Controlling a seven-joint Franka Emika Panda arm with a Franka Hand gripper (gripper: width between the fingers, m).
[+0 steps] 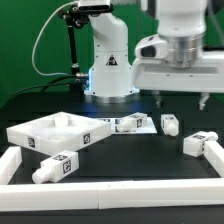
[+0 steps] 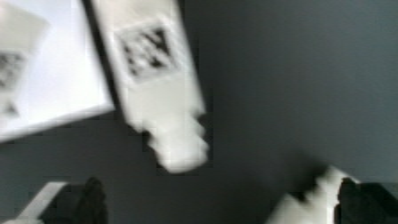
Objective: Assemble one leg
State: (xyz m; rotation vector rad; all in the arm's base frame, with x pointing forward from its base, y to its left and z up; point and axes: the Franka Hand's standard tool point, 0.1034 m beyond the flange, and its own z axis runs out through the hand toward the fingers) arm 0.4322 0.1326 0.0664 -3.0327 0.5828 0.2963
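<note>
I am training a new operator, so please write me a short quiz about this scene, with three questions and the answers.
1. True or false: the pincer is shut on a small stubby white plastic peg.
2. In the exterior view, the large square white tray-like part lies: A) at the left; B) at the right; C) directly under the pincer.
3. How many such pegs lie on the black table in the exterior view?
Key: 1 false, the pincer is open and holds nothing; 2 A; 3 four.
</note>
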